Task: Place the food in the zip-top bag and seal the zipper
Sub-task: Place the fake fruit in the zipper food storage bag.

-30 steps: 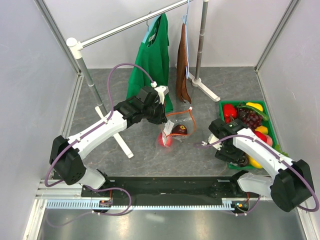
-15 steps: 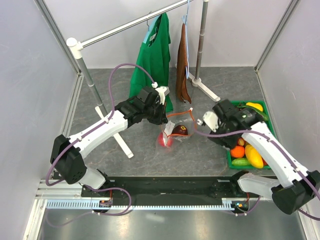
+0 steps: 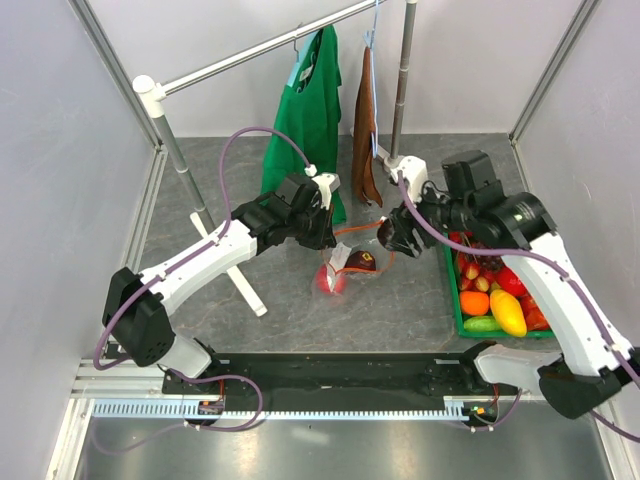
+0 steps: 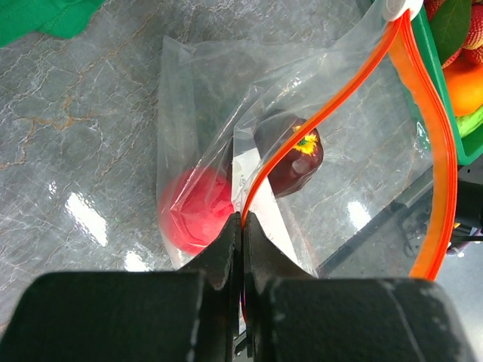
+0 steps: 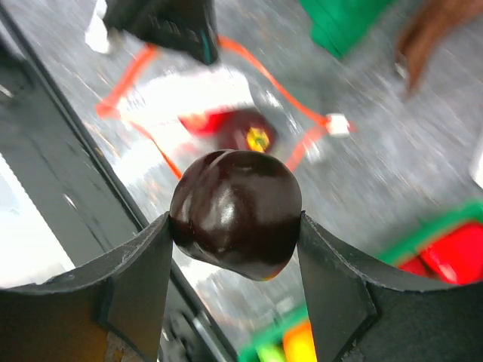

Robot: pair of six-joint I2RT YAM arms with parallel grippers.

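Observation:
The clear zip-top bag (image 3: pixel 350 265) lies on the grey table with its orange-red zipper (image 4: pixel 321 119) held open. Inside are a red apple (image 4: pixel 195 210) and a dark maroon fruit (image 4: pixel 290 151). My left gripper (image 4: pixel 243 222) is shut on the zipper edge and holds the mouth up; it shows in the top view (image 3: pixel 325 228). My right gripper (image 5: pixel 235 237) is shut on a second dark maroon round fruit (image 5: pixel 235 213) and holds it above the bag's mouth, at the bag's right in the top view (image 3: pixel 395 235).
A green tray (image 3: pixel 452 290) at the right holds several toy fruits, among them a yellow one (image 3: pixel 507 311) and an orange one (image 3: pixel 474 302). A clothes rack with a green garment (image 3: pixel 305 110) and a brown one (image 3: pixel 366 125) stands behind the bag.
My right arm has lifted the dark maroon fruit out of the tray and swung it left and back to above the bag's mouth. My left gripper has kept its hold.

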